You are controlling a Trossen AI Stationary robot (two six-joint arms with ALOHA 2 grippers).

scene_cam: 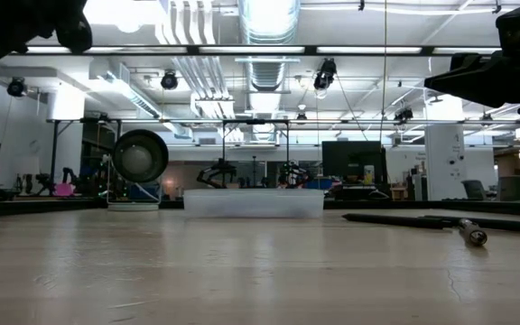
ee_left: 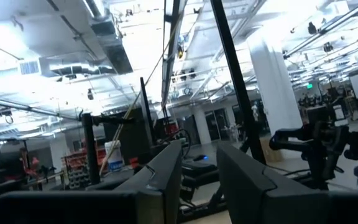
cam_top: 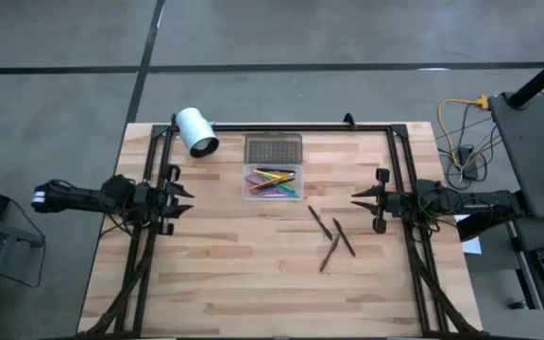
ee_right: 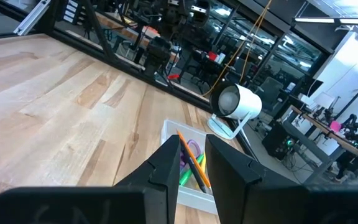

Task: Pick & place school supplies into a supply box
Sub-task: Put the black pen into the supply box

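Clear supply box (cam_top: 272, 182) near the middle of the tabletop (cam_top: 225, 283), toward the far edge, holding a bundle of coloured pens and pencils (cam_top: 273, 180): orange, green, yellow and purple among them. Grey dotted lid (cam_top: 273, 149) flat on the wood just beyond the box, touching or nearly so. White cylinder (cam_top: 196, 130) on its side near the far left corner, beside the lid but apart from it. Three dark pencils (cam_top: 332, 236) loose on the wood, on the near right side of the box, well apart from it and crossing close to one another.

Left claw (cam_top: 181, 196) at the left edge, raised off the tabletop, fingers (ee_left: 166, 180) parted by a narrow gap, nothing between them. Right claw (cam_top: 359, 198) at the right edge, also raised, fingers (ee_right: 166, 168) a little apart and empty, aimed across toward the box (ee_right: 188, 177) and cylinder (ee_right: 238, 106).
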